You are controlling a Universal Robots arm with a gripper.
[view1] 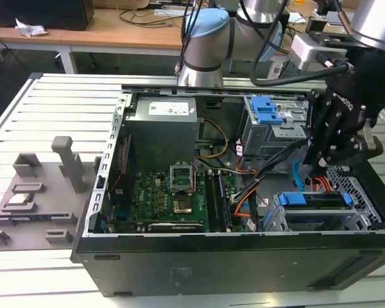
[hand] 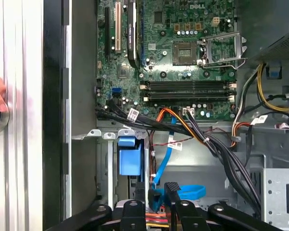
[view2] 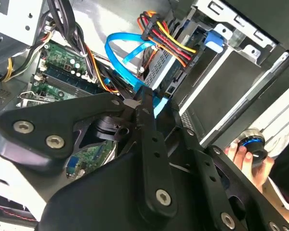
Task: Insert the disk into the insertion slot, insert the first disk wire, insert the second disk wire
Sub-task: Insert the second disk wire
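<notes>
Tool (hand: 160, 191) clenched on blue cable (hand: 163, 161) at plug end, nr disk (view1: 317, 200) in low metal cage (view1: 360, 186); orange/red/black wires (view2: 167, 43) plugged into disk.

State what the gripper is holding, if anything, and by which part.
The gripper appears to pinch the light-blue flat cable at its plug end.

Arm (view1: 375, 25) on the exterior view's right, gripper (view1: 316, 160) downward, fingers (view2: 150, 126) tight on the second disk wire (view2: 119, 53).
</notes>
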